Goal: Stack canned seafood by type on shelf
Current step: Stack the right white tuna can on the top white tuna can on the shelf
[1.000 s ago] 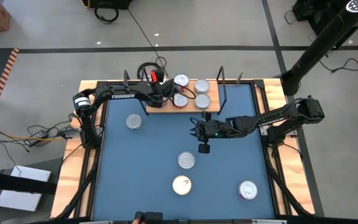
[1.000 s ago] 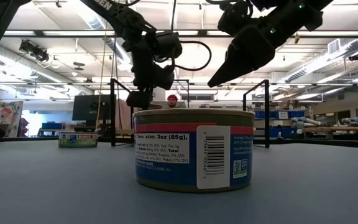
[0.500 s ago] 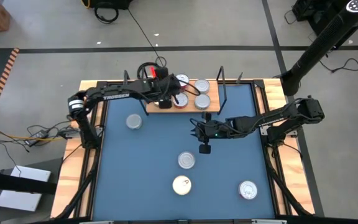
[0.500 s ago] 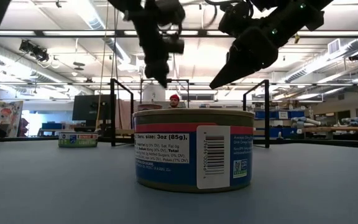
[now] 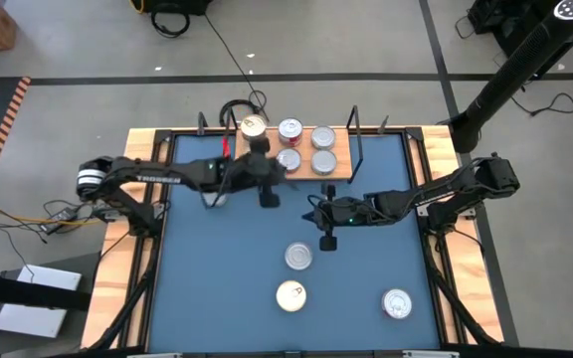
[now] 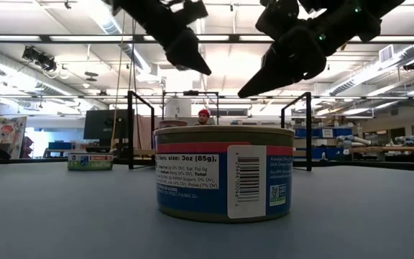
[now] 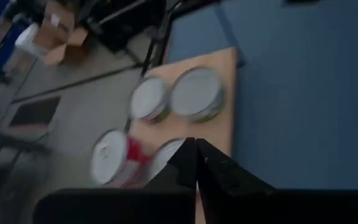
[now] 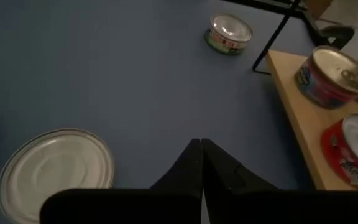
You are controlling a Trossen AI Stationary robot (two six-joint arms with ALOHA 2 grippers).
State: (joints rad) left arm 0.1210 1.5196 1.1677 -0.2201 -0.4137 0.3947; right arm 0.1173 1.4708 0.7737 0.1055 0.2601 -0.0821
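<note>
The shelf (image 5: 344, 171), a light-wood board, lies at the table's far edge. Several cans of seafood stand on it, among them a gold-topped one (image 5: 253, 126) at its far left and silver-topped ones (image 5: 289, 129) (image 5: 323, 162). More cans stand on the blue table (image 5: 298, 257) (image 5: 290, 295) (image 5: 396, 303). My left gripper (image 5: 268, 196) hovers shut just on the near side of the shelf's middle, with nothing in it. My right gripper (image 5: 327, 239) hovers shut over the table's middle, just far-right of a silver-topped can (image 8: 55, 168).
Black wire frames (image 5: 354, 139) rise at the shelf's two ends. One can (image 5: 213, 195) sits at the table's left, partly under my left arm. In the low view a can (image 6: 225, 173) stands close to the camera. Cables lie on the floor beyond the table.
My left gripper has drawn back from the shelf's far-left corner toward the table's near edge and has shut. A gold-topped can now shows where the gripper was. My right gripper has stayed nearly in place.
</note>
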